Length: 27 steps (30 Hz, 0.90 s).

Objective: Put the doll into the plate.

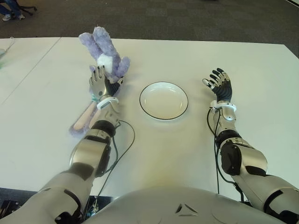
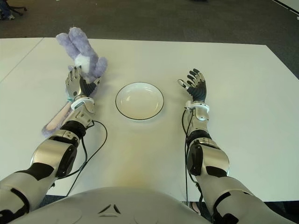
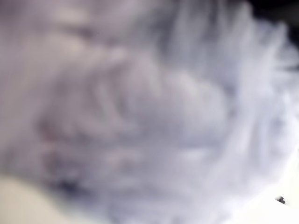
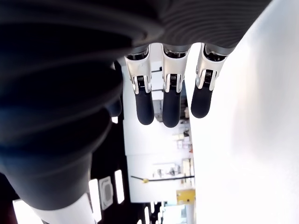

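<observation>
A purple plush doll (image 1: 105, 50) with a white patch and a long pink-lined ear (image 1: 84, 119) lies on the white table (image 1: 261, 74), left of the plate. My left hand (image 1: 99, 77) is over the doll's middle, fingers extended and spread, not curled around it. Purple fur (image 3: 149, 112) fills the left wrist view. The white plate (image 1: 163, 100) with a thin dark rim sits at the table's centre and holds nothing. My right hand (image 1: 217, 80) shows to the right of the plate, its fingers (image 4: 171, 109) slightly curled and holding nothing.
Black cables (image 1: 125, 140) trail from both arms across the near table. A seam (image 1: 32, 70) divides this table from another on the left. Dark carpet lies beyond the far edge, with a person's feet (image 1: 9, 14) at the far left.
</observation>
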### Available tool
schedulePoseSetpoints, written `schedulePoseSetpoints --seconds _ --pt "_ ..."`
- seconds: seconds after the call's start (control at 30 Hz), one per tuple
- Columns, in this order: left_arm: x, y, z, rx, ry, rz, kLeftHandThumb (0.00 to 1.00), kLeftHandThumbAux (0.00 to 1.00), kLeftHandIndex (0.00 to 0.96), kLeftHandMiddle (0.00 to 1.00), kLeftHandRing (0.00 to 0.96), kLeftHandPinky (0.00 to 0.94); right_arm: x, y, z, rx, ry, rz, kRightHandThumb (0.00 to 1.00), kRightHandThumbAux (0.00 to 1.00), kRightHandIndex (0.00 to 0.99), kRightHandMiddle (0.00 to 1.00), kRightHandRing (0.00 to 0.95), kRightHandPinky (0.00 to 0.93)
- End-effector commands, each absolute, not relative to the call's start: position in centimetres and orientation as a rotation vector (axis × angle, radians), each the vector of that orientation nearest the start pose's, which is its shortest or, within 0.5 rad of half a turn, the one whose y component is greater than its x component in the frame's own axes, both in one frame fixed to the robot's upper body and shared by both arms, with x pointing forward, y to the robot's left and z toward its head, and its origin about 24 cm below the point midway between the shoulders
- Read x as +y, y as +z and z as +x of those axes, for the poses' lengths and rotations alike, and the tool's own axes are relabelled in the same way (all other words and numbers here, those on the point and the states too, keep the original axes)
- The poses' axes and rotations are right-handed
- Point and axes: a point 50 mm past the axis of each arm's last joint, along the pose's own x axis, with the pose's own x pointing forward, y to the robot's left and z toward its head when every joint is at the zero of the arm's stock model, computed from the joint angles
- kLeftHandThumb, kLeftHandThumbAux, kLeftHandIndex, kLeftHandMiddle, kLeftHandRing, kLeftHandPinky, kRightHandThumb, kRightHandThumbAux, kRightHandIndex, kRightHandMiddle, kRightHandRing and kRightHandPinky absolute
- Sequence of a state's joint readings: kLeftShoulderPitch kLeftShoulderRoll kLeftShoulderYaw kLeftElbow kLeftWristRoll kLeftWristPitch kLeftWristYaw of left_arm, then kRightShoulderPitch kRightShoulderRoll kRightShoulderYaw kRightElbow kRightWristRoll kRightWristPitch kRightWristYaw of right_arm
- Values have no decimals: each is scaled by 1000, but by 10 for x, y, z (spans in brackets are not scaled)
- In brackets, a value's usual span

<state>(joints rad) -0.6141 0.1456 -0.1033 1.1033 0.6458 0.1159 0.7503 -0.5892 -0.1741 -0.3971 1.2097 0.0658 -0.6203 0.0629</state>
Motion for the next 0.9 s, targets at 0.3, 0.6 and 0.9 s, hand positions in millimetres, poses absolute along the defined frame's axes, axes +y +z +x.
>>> schedulePoseSetpoints --seconds 0.3,0.6,0.9 --pt "193 -80 263 607 258 1052 808 442 339 431 529 589 -211 -88 244 440 -313 217 130 865 193 234 230 242" --pt "195 -84 259 666 269 1009 846 657 423 511 598 618 -212 -89 244 443 -318 228 138 872 197 238 231 230" --pt "191 -82 262 686 300 939 853 658 430 493 642 655 -212 -88 244 437 -326 242 147 880 204 244 235 218"
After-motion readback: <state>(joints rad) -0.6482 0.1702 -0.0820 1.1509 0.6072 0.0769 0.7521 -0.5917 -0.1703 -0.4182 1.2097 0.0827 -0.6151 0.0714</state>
